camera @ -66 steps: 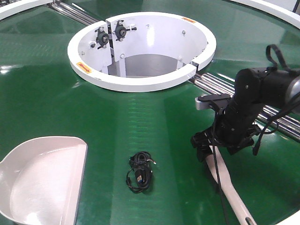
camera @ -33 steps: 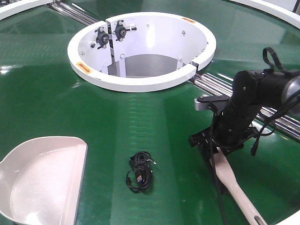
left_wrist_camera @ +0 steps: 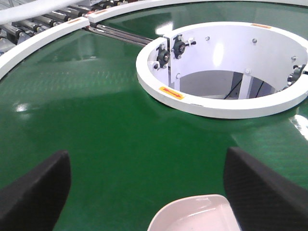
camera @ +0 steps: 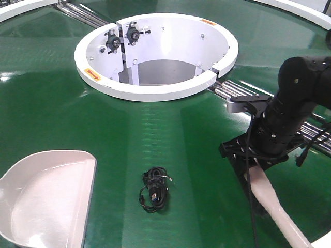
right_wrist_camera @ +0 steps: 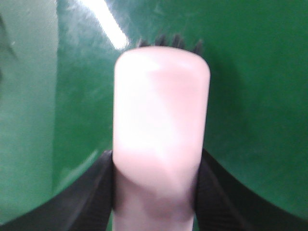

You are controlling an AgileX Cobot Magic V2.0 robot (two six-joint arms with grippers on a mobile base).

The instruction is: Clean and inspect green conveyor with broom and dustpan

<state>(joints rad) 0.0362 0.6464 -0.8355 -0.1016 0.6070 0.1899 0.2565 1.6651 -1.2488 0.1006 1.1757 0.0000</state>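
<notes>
- My right hand (camera: 253,164) is pinched on the long cream plastic broom (camera: 274,204), with a pad on either side of its flat head. The bristles face the glossy dark-green conveyor belt (camera: 51,108).
- I judge the broom light, stiff and smooth, so it may twist in the pinch. A hold nearer the neck should steady it.
- My left hand (left_wrist_camera: 149,192) is spread, hovering over the pale pinkish-beige plastic dustpan (left_wrist_camera: 192,215), which lies on the belt at near left.

cream broom (camera: 270,199), beige dustpan (camera: 46,201), glossy green conveyor (camera: 51,103)
</notes>
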